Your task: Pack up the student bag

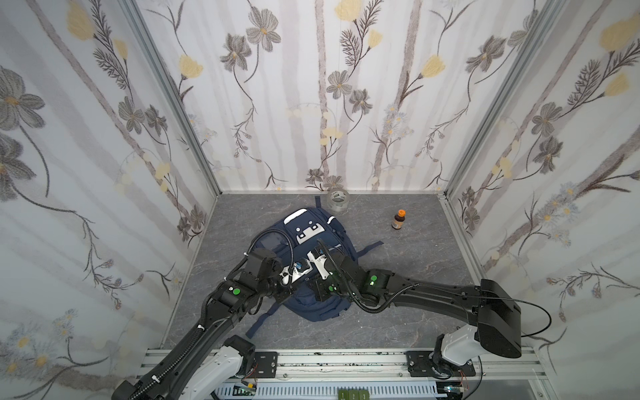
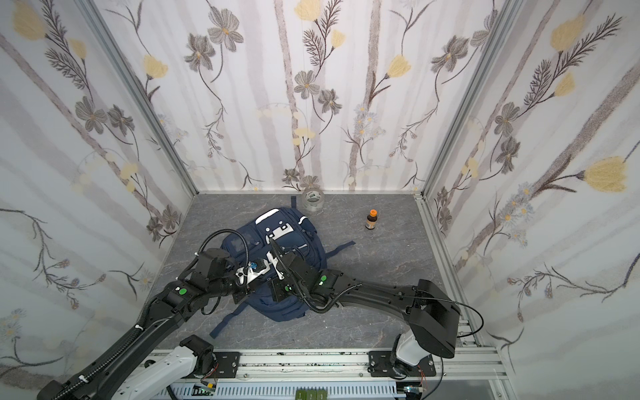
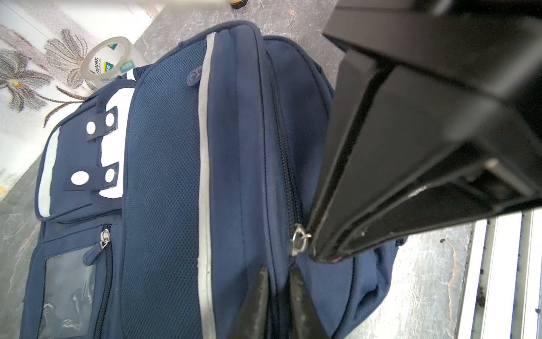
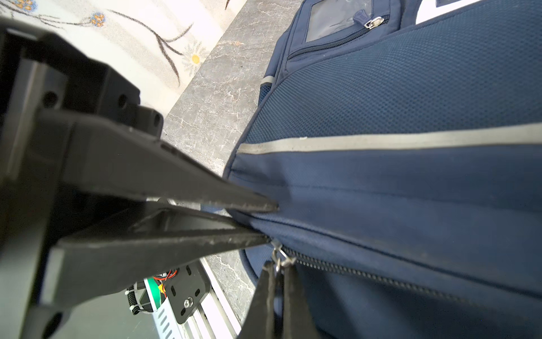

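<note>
The student bag (image 1: 311,308) is navy blue with white patches and a grey stripe. The tabletop (image 1: 398,277) is grey with pale marble veining, and the walls (image 1: 277,104) are white with grey and yellow flowers. The bottle (image 1: 399,220) is brown with an orange cap.

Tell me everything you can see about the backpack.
The backpack is navy fabric with mesh panels, white patches, a grey stripe and a clear window pocket. It lies front up on the table, straps sprawled. Its main zip looks shut. The right gripper pinches the zip pull; the left gripper pinches fabric beside it.
</note>
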Robot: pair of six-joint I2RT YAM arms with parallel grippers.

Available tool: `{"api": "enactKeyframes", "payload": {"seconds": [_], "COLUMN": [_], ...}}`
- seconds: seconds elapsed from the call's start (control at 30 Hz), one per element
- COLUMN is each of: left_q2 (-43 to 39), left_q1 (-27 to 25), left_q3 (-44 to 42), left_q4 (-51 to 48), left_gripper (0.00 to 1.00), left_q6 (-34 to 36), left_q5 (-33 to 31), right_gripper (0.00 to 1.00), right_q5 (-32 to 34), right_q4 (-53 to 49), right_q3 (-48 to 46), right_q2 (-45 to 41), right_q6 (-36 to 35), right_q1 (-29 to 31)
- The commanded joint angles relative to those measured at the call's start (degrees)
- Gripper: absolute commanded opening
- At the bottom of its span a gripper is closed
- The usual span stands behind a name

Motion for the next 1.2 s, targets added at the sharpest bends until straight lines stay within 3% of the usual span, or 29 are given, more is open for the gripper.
{"api": "enactKeyframes", "payload": {"seconds": [0.0,0.07,0.33,0.83,0.87,0.9,0.93,1.17], "left_q2": [-0.6,-1.4,-3.3,-3.3,-3.2,-3.0,-2.8,-1.0], "left_q1": [0.0,0.0,0.5,0.7,0.6,0.6,0.5,0.2], "left_q3": [-0.8,-1.3,-2.6,-1.6,-1.3,-0.9,-0.4,0.2], "left_q4": [-0.7,-0.3,-0.5,-1.7,-1.8,-1.9,-1.8,-0.5], "left_gripper": [0.04,0.00,0.00,0.00,0.12,0.30,0.37,0.29], "left_q6": [1.2,1.0,2.4,2.9,3.0,3.0,3.0,2.8], "left_q5": [-0.7,-1.1,-4.8,-3.0,-2.0,-0.7,0.6,1.7], "right_gripper": [0.00,0.00,0.00,0.00,0.00,0.00,0.00,0.00], "right_q5": [-1.9,-1.9,2.1,2.1,1.6,1.3,1.1,1.3], "right_q4": [3.5,3.7,-1.7,-3.0,-2.4,-2.1,-1.8,-0.4], "right_q3": [0.7,0.5,0.8,-1.0,-0.7,-0.4,0.0,0.8], "right_q2": [0.8,1.0,0.5,-0.8,-0.5,-0.2,0.2,0.3], "right_q6": [0.0,0.7,1.0,1.5,1.3,1.0,0.8,0.8], "right_q1": [0.3,0.4,0.2,-0.9,-0.5,-0.2,0.2,0.9]}}
